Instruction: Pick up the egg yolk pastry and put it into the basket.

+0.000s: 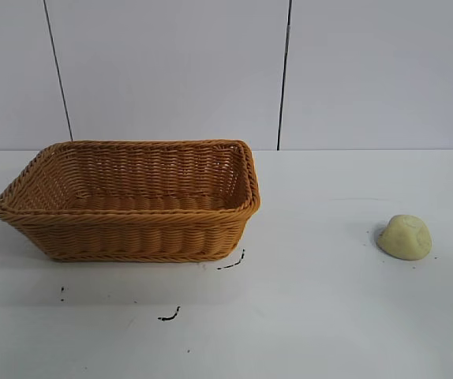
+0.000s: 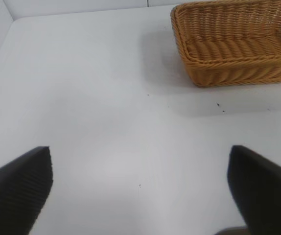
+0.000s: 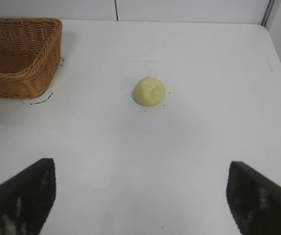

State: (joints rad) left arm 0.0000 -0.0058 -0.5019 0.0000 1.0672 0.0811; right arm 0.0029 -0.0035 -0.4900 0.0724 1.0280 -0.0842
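Observation:
The egg yolk pastry is a small pale yellow dome on the white table at the right; it also shows in the right wrist view. The orange-brown wicker basket stands at the left and holds nothing that I can see; it shows in the left wrist view and in the right wrist view. My right gripper is open and empty, well short of the pastry. My left gripper is open and empty, over bare table apart from the basket. Neither gripper shows in the exterior view.
The white table carries a few small black marks in front of the basket. A white panelled wall stands behind. The table's far edge meets the wall.

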